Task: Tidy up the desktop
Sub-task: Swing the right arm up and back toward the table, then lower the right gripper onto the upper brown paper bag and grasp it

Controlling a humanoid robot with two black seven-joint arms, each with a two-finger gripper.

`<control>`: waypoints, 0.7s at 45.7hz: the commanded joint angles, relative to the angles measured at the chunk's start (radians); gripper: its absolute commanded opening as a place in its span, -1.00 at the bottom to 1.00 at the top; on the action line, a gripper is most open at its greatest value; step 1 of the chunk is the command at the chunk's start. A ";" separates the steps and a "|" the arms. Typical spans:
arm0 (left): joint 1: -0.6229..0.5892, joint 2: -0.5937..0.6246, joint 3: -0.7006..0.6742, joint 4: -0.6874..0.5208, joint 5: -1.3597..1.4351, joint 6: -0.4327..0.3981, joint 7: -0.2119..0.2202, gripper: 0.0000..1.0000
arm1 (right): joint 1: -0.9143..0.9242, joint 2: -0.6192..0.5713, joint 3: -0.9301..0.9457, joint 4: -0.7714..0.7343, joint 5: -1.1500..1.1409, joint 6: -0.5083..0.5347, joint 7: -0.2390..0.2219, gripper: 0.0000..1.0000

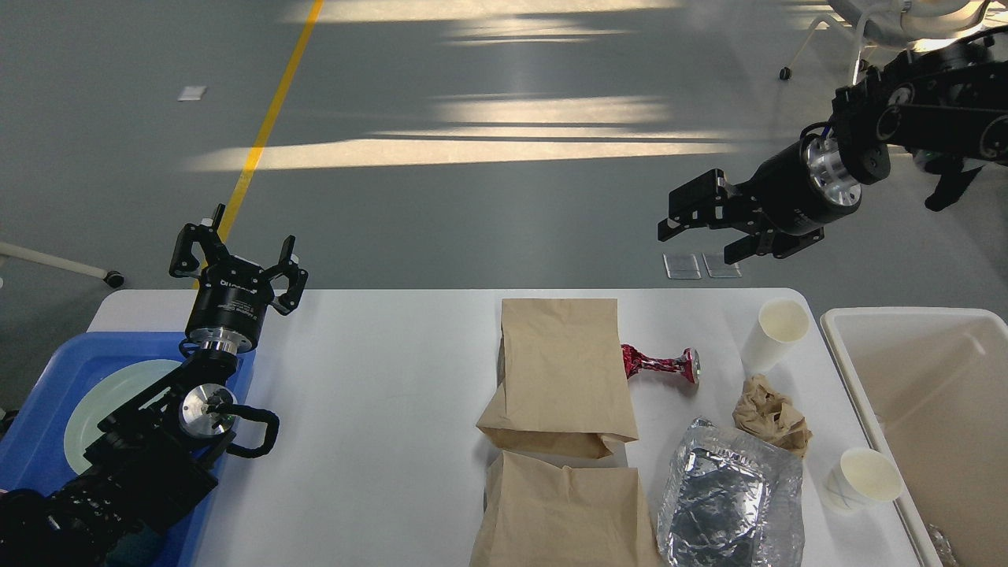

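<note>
The white desktop [378, 378] fills the lower part of the head view. On it lie two brown paper bags [563, 370] [563, 516], a crushed red can [661, 364], a crumpled brown paper ball [770, 413], a crumpled foil container [728, 496] and two white paper cups [776, 335] [862, 479]. My left gripper [236, 252] is open and empty, raised above the desktop's far left edge. My right gripper [693, 228] is open and empty, held high beyond the far right edge.
A blue tray [47, 409] with a pale green plate [134, 378] sits at the left, partly under my left arm. An off-white bin [929, 394] stands at the right edge. Grey floor with a yellow line [268, 118] lies beyond.
</note>
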 commanded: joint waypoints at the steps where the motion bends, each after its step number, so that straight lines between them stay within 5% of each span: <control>1: -0.001 0.000 0.000 0.000 0.000 0.000 0.000 0.93 | -0.019 0.001 0.037 0.070 -0.010 -0.009 0.002 1.00; 14: -0.001 0.000 0.000 0.000 0.000 0.000 0.000 0.93 | -0.172 0.148 0.051 0.030 -0.019 -0.254 -0.004 1.00; 32: -0.001 0.000 0.000 0.000 0.000 0.000 0.000 0.93 | -0.407 0.265 0.046 -0.145 -0.019 -0.269 -0.018 1.00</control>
